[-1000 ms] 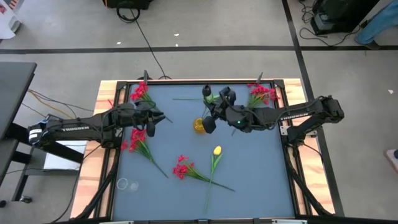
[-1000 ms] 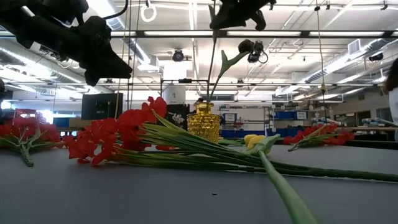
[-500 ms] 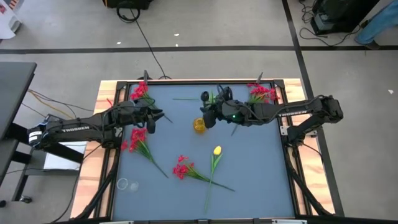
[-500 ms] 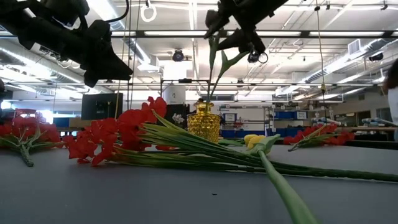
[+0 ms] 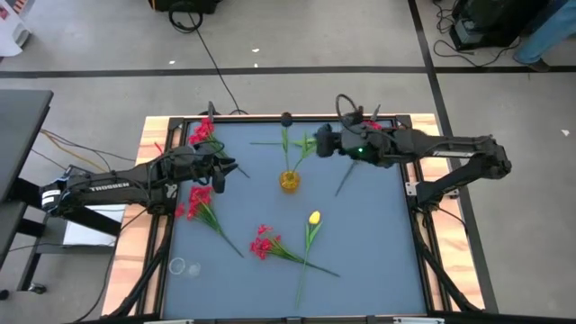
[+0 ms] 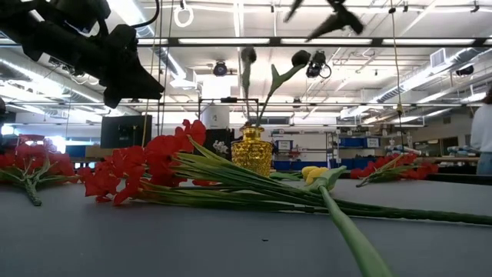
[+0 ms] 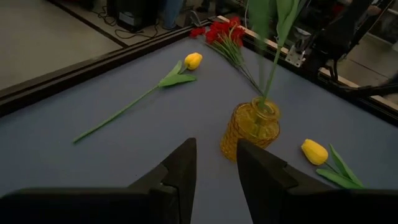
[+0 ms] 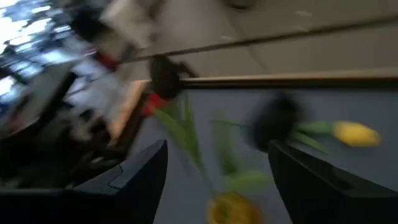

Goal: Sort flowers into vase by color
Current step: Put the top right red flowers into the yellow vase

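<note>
A yellow vase (image 5: 289, 180) stands mid-table and holds two green stems, each with a dark bud (image 5: 286, 118), which rise from its mouth (image 7: 264, 111). My right gripper (image 5: 326, 142) hangs open above and to the far right of the vase, high in the low view (image 6: 323, 19), with nothing between its fingers (image 8: 140, 180). My left gripper (image 5: 236, 169) hovers open to the left of the vase (image 7: 252, 127). Red flowers (image 5: 200, 202) (image 5: 264, 243) and a yellow tulip (image 5: 313, 218) lie flat on the table. A second tulip (image 7: 193, 60) lies beyond the vase.
More red flowers lie at the far left (image 5: 202, 133) and at the far right (image 5: 378, 133), partly under my right arm. A clear glass piece (image 5: 184, 266) lies near the front left corner. A raised frame (image 5: 162, 225) borders the table.
My right gripper has opened and let go of one dark-bud stem, which now stands on its own in the yellow vase. The gripper has then risen and drawn back toward the table's far right.
</note>
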`<state>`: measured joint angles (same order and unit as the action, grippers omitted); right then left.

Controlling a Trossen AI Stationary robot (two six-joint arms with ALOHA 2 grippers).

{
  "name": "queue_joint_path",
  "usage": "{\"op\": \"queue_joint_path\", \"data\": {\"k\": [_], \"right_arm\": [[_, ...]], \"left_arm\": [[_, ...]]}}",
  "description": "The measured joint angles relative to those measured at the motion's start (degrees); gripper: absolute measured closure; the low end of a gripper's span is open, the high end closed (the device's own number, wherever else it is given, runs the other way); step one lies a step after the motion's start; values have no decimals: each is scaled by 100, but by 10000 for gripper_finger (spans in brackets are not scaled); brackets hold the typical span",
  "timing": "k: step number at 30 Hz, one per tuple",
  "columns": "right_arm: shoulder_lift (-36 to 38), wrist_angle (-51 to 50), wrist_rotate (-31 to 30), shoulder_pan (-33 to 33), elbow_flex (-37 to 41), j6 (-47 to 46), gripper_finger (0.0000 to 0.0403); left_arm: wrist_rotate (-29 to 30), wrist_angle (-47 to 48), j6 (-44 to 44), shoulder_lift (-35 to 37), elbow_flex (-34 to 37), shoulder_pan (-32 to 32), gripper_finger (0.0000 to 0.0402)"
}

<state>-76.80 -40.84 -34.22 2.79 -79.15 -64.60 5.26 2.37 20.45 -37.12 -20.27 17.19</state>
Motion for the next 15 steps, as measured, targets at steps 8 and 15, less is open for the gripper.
{"op": "queue_joint_path", "data": {"k": [8, 15], "right_arm": [[-94, -3841, 326, 101, -64, -3374, 136], [-183, -3940, 1332, 591, 866, -3522, 155]], "left_arm": [[10, 0, -9, 1, 0, 1, 280], [116, 0, -85, 2, 0, 11, 280]]}}
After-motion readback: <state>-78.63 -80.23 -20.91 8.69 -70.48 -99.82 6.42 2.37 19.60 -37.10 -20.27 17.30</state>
